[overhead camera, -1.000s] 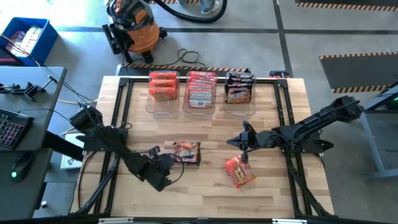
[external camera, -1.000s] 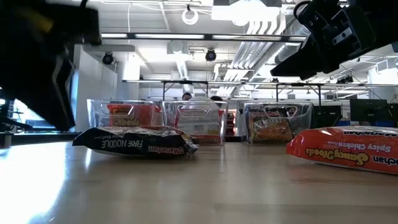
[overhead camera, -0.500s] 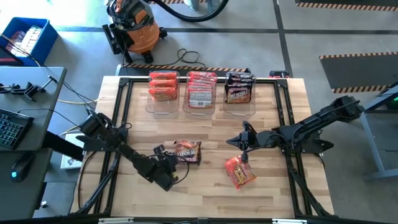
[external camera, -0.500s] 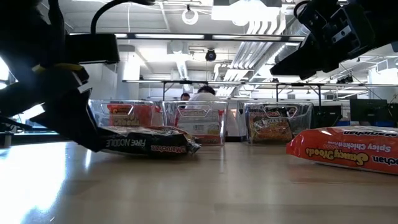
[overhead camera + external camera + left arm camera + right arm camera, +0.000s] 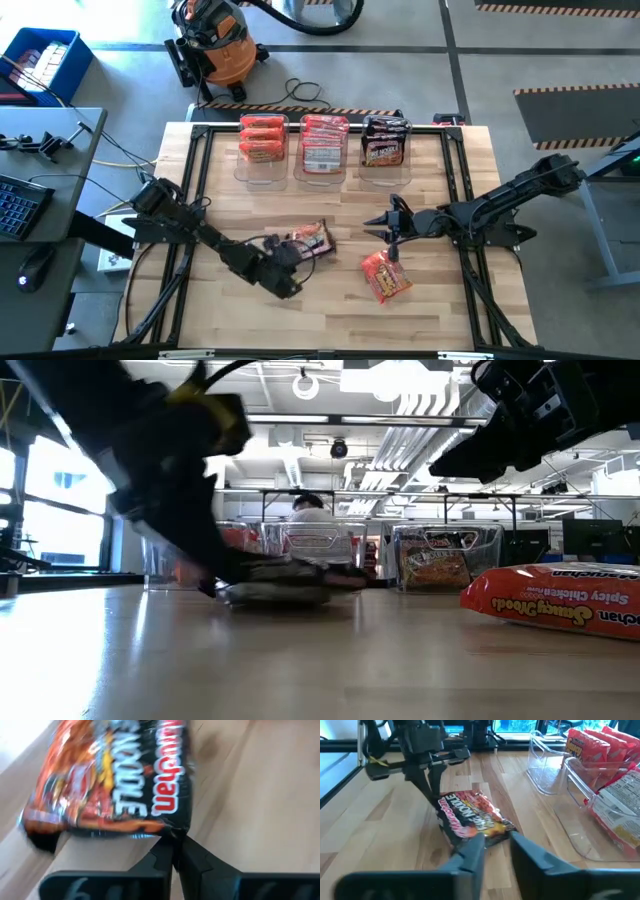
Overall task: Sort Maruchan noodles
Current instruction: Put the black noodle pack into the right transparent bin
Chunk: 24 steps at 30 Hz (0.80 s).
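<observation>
Crinkly orange-red plastic marks the nearest loose packet (image 5: 385, 275), lying flat on the tabletop (image 5: 330, 310) near the right side. Just beyond and above it hovers the right gripper (image 5: 385, 228), its fingers a little parted and holding nothing. Left of centre lies the dark Fire Noodle packet (image 5: 309, 241); the left gripper (image 5: 292, 252) is clenched on its near edge seam, the jaws pinched together with only thin film between them. Judging by its look, such a packet is light, limp at the sealed edges and stiffer over the brittle noodle block, so a pinch on the flat seam is the sensible hold, though slick film may slip or swing. Along the far edge stand three clear bins (image 5: 324, 172): orange-red packets (image 5: 261, 138) in the left, red-and-white packets (image 5: 324, 143) in the middle, dark packets (image 5: 385, 142) in the right, likely this packet's place.
</observation>
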Motion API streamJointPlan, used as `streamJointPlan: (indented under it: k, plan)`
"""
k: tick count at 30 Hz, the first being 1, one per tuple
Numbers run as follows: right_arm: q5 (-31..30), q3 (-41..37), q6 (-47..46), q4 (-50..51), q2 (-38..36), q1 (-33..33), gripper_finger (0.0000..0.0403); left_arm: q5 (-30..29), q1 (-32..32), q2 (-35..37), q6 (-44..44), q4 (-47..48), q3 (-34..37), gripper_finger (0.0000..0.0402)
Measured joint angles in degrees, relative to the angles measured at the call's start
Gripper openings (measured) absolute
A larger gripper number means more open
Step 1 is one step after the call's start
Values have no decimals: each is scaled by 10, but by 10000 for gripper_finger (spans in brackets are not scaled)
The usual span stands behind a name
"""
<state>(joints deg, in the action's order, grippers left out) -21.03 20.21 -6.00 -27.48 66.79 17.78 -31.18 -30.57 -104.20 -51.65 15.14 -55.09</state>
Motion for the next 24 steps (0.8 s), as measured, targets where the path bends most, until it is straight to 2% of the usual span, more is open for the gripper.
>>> streamJointPlan:
  k: [6,10,15,19,24]
  plan:
    - [0,61,37,82,6,24,182,21,37,0,64,-133,0,3]
    - [-9,121,84,134,43,42,234,38,57,0,116,-188,0,1]
    - [-14,196,163,201,137,42,254,38,68,0,159,-227,0,1]
    - [-27,245,254,206,216,39,255,38,70,0,178,-244,0,0]
    - [-27,285,337,222,279,13,255,39,64,0,190,-255,0,0]
